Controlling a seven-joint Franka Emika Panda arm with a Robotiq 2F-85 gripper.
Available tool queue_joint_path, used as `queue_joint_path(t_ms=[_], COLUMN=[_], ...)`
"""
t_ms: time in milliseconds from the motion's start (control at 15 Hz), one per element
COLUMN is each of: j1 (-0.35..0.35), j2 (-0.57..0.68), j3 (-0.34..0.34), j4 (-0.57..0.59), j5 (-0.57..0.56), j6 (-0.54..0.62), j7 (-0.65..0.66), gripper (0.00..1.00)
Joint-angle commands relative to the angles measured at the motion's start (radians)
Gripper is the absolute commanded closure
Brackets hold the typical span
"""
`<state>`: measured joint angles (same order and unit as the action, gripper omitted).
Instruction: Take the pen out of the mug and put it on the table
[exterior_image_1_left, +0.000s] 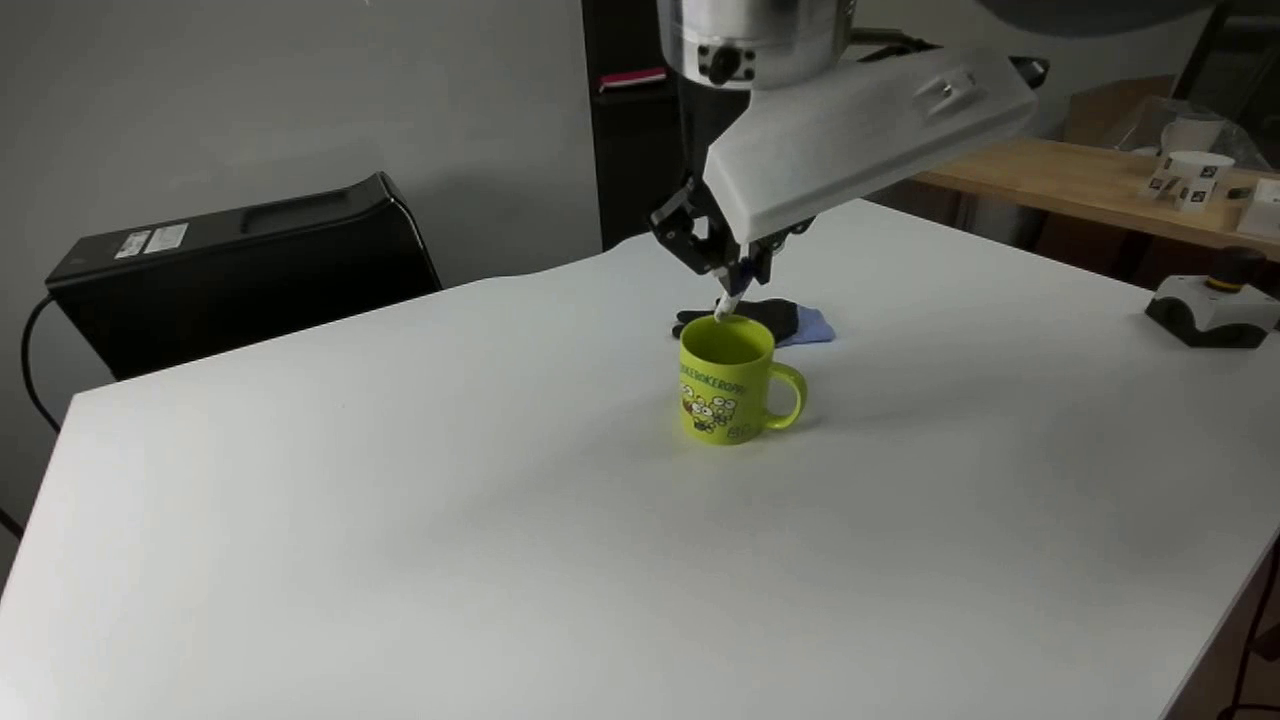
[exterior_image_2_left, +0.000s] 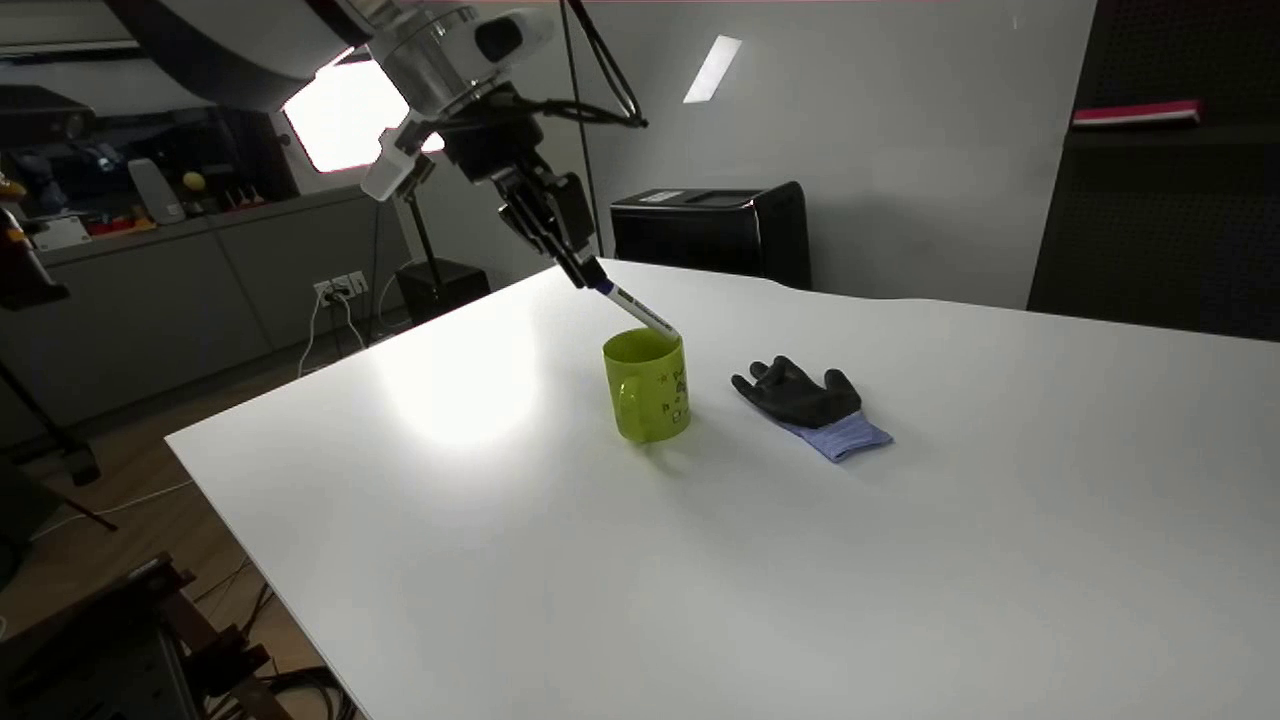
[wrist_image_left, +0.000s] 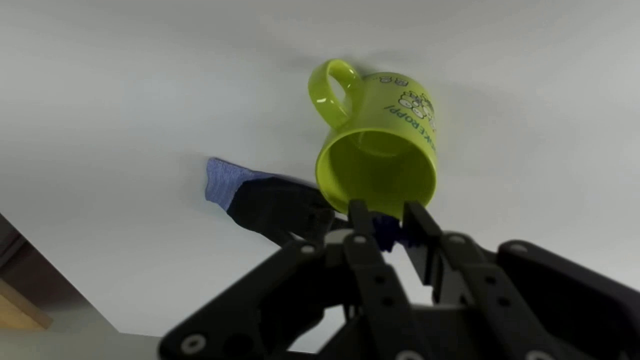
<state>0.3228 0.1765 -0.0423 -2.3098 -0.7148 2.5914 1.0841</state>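
Seemingly the lift-out is nearly done: the gripper (wrist_image_left: 386, 218) pinches the pen (exterior_image_2_left: 641, 312) by its blue end, white end close by the rim of the mug (exterior_image_2_left: 655, 395), contact unclear. Next, it should swing clear and lay the pen on the table (exterior_image_2_left: 800, 570). The arm (exterior_image_2_left: 430, 62) reaches from above, slanting down.

The cartoon-printed mug (exterior_image_1_left: 728, 395) is lime, the pen (exterior_image_2_left: 641, 311) mostly white.

In the wrist view the blurred claw (wrist_image_left: 385, 220) hides much of the pen (wrist_image_left: 386, 232) and part of the glove (wrist_image_left: 280, 207), while the pen's print (exterior_image_2_left: 645, 313) is too small to read in an exterior view and the top edge crops the arm (exterior_image_2_left: 428, 62) in both exterior views.
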Motion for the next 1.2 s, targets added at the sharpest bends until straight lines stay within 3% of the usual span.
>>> queue_joint_path(t_ms=[0,200,400,733,1133], j1=[-0.052,-0.082,-0.082,-0.016,0.048], j2=[-0.040,-0.056,-0.061,-0.032,0.044], j3=[0.041,0.066,0.075,0.057,0.067], j4=[0.025,0.019,-0.004,-0.035,-0.056], j5=[0.007,0.022,-0.068,-0.297,-0.426], j6=[-0.044,-0.009,0.068,0.183,0.236], j7=[-0.013,-0.054,-0.004,0.136,0.244], gripper=[0.94,0.94,0.94,0.94,0.94])
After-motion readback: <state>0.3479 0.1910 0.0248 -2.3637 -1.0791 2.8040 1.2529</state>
